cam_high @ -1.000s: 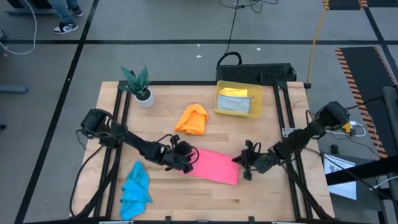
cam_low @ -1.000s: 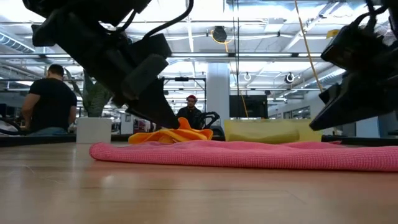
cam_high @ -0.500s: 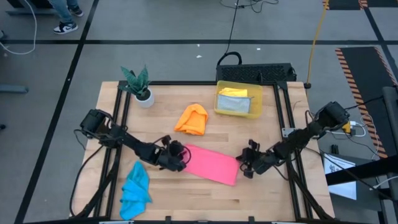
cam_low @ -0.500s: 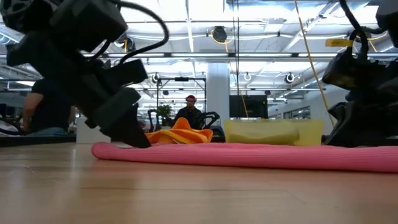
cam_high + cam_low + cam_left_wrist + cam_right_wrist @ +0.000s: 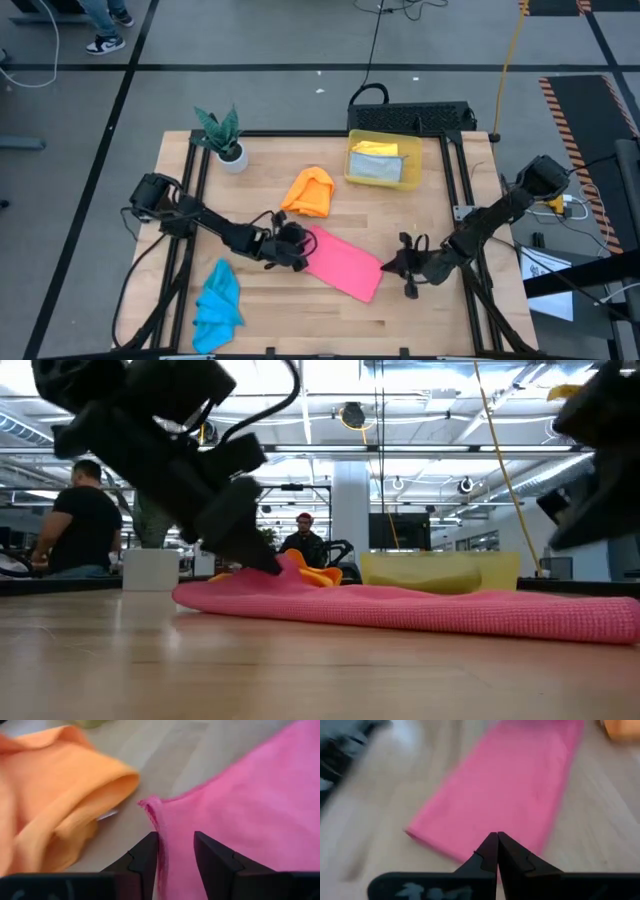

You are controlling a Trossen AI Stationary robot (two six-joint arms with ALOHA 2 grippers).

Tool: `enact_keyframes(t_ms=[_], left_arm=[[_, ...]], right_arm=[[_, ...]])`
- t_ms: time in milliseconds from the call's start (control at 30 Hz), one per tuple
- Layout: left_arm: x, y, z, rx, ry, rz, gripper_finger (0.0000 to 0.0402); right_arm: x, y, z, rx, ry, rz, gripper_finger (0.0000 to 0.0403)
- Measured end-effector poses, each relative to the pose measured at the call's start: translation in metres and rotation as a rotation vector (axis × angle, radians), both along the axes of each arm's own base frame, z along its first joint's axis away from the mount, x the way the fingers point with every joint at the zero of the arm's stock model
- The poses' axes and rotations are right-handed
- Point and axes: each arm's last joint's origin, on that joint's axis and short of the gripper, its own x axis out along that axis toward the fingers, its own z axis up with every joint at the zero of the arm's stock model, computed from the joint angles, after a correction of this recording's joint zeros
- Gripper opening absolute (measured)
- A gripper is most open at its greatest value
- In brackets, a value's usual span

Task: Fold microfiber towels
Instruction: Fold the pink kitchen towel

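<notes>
Here pink towel (image 5: 341, 262) lies long-axis diagonal between grippers. Left gripper (image 5: 175, 851) parted, straddling its near-orange end edge; right gripper (image 5: 403, 268) clenched empty, just off opposite end.

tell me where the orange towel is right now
In the high view the orange towel lies crumpled near the table's middle, between the potted plant and the yellow bin, just beyond the pink towel.

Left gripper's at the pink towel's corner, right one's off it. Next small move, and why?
Probably shut the left gripper on the pink towel: its fingers are open astride the edge by the corner. The right gripper, shut, sits just off the opposite end, holding nothing.
</notes>
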Motion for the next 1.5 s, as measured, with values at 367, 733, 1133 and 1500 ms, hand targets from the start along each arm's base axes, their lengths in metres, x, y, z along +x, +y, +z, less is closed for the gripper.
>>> enact_keyframes(t_ms=[367, 733, 1133, 1500], left_arm=[[-0.002, -0.030, 0.006, -0.124, 0.000, -0.065, 0.0131], [-0.012, -0.016, -0.011, -0.003, 0.120, 0.095, 0.0131], [-0.006, 0.013, 0.037, 0.032, -0.026, 0.150, 0.0131], [0.011, -0.022, 0.015, -0.081, -0.053, -0.196, 0.0131]], right_arm=[[0.016, -0.007, -0.021, -0.071, 0.025, -0.039, 0.0000], [0.014, -0.007, -0.037, 0.033, 0.182, 0.005, 0.0000], [0.004, 0.011, -0.035, 0.097, 0.191, 0.140, 0.0000], [-0.004, 0.012, -0.009, 0.034, 0.054, 0.133, 0.0000]])
